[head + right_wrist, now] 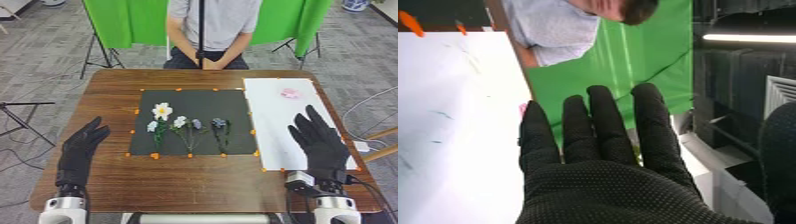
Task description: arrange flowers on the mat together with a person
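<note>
Right robot hand (323, 152) over white sheet (274, 117).

Pale flowers (162, 111) lie on the dark mat (191, 100), a pink bloom (290, 93) beside it.

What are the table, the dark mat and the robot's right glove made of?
The table looks like wood, brown with streaky grain. The right glove seems to be matte black fabric, with a finely dotted surface. The mat is dull, dark and flat, perhaps card or cloth; I can't tell which.
</note>
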`<state>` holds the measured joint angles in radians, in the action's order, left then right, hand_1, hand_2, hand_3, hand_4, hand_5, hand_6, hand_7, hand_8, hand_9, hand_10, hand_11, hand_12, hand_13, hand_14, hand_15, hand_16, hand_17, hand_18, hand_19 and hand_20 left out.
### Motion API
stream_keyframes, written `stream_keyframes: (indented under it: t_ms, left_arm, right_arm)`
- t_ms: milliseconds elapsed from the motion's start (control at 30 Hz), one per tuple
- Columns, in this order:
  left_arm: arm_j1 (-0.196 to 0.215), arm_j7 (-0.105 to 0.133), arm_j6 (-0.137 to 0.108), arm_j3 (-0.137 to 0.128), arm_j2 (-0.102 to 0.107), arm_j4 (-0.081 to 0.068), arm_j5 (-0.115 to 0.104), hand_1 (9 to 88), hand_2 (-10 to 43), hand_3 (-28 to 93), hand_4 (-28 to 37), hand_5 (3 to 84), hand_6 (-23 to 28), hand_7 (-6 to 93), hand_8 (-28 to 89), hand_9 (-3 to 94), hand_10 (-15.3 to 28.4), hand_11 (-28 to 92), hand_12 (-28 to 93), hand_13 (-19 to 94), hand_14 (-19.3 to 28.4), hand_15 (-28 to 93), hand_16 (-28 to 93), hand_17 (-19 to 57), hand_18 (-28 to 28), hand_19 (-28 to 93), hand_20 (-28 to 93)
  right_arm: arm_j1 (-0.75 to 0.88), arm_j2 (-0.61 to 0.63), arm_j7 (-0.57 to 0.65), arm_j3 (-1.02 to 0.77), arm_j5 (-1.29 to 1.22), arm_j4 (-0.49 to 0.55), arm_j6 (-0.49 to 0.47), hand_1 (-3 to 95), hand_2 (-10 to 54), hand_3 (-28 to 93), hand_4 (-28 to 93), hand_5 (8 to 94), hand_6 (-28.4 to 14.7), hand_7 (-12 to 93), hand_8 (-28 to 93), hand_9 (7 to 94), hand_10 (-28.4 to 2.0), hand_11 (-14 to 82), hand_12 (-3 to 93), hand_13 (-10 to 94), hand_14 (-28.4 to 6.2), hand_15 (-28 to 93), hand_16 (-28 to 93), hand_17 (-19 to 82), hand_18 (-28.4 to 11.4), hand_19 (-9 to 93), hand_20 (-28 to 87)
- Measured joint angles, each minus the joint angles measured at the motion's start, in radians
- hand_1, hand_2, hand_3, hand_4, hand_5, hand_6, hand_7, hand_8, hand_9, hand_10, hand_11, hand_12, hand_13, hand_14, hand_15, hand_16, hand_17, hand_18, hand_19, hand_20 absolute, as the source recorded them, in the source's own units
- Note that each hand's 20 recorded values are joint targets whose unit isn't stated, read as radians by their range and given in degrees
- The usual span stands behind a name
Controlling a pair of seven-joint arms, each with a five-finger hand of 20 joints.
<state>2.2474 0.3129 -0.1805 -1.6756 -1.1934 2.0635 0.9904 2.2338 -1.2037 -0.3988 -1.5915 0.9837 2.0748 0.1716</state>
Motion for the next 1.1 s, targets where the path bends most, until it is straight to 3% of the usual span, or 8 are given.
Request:
stream_keyframes:
  t_ms: [1100]
  left_arm:
    - [0.002,-0.001,0.0,0.0,-0.002,0.0,0.0,22.8,-6.7,72,-27.3,45.0,5.9,6.3,-6,46.4,14.3,14,10,37,15.7,10,-2,9.4,10.4,2,18]
  right_arm:
    - [-0.026,0.001,0.01,0.013,0.01,-0.001,-0.003,2.5,4.6,77,-19,38.0,-0.3,9,-9,41.7,-14.5,4.3,8.8,31,-10.3,12,3,17,-14.1,1,22]
